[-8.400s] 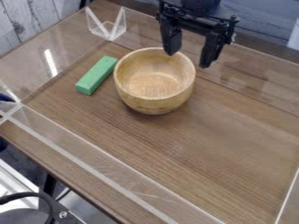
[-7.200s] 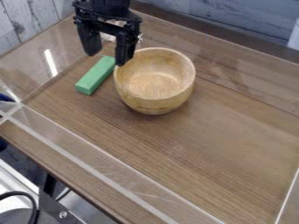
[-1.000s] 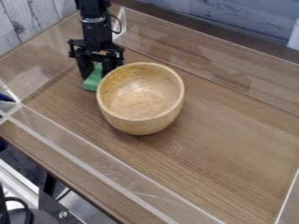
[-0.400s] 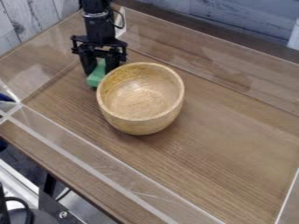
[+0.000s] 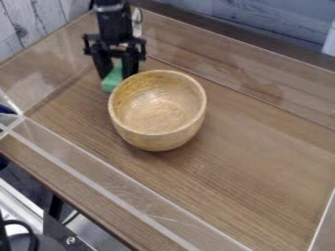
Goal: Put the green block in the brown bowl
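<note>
The green block (image 5: 114,79) hangs just off the table between the black fingers of my gripper (image 5: 114,69), which is shut on it and points straight down. Only its lower end shows below the fingers. The brown bowl (image 5: 159,108) stands on the wooden table right beside it, its left rim close to the block. Nothing lies inside the bowl.
A low clear plastic wall (image 5: 78,172) runs along the table's front and left edges. A small clear triangular stand (image 5: 128,20) sits at the back, behind my gripper. Bare wood table (image 5: 249,157) stretches to the right of the bowl.
My gripper has risen with the green block held in it, lifting the block off the table and shifting slightly right toward the bowl.
</note>
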### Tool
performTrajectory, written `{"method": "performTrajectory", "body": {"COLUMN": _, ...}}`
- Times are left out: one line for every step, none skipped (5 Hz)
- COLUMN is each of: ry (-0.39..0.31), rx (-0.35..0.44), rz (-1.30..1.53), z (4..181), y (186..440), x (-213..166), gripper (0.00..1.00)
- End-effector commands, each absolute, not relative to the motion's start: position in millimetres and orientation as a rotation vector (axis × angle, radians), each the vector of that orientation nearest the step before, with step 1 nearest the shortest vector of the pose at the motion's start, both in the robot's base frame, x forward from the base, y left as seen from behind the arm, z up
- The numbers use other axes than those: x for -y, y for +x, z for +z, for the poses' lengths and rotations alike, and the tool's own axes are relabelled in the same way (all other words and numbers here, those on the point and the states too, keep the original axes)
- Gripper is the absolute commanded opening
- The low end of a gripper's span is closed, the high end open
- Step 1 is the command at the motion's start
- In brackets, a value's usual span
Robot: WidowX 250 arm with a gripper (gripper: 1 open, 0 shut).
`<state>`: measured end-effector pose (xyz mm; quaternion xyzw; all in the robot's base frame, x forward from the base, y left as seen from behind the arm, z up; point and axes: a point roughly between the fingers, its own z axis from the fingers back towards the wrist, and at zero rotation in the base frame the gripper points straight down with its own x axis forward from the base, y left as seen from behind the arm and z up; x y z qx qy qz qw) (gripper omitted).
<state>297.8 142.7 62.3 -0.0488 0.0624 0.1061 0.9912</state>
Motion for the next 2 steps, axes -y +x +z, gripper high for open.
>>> {"method": "performTrajectory", "body": {"ry": -0.087, "rx": 0.004, "rz": 0.175, "z": 119.6, "y": 310, "x": -135, "gripper": 0.00}}
{"method": "performTrajectory", "body": {"ry": -0.110, "rx": 0.038, "rz": 0.155, "z": 143.6, "y": 307, "x": -125, "gripper": 0.00}}
